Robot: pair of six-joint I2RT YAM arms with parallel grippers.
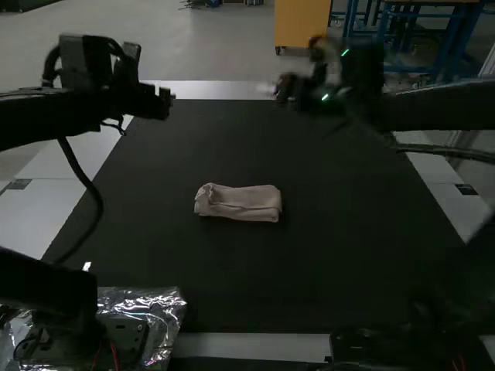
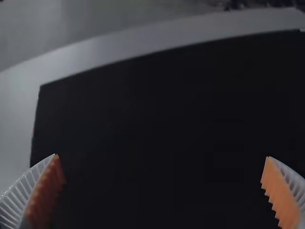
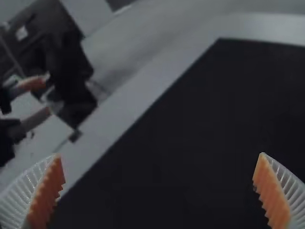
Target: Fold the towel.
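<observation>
In the high view the pinkish-beige towel (image 1: 238, 202) lies on the dark mat as a compact, narrow strip, folded over in layers, its long side running across the view. My left gripper (image 1: 165, 102) hangs farther back and to the towel's left, apart from it. Near the mat's far edge, beyond the towel, is my right gripper (image 1: 283, 90), somewhat blurred. Wide-spread orange-padded fingers show my left gripper (image 2: 162, 156) open with nothing between them. Equally far apart are the fingers of my right gripper (image 3: 160, 154), open and holding nothing.
The black mat (image 1: 332, 232) lies on a light table with a pale border (image 1: 224, 90). Crumpled clear plastic (image 1: 158, 309) sits at the near left by the left arm's base. A dark cable hangs beside the mat's left edge. The left arm's gripper (image 3: 40, 100) also appears in the right wrist view.
</observation>
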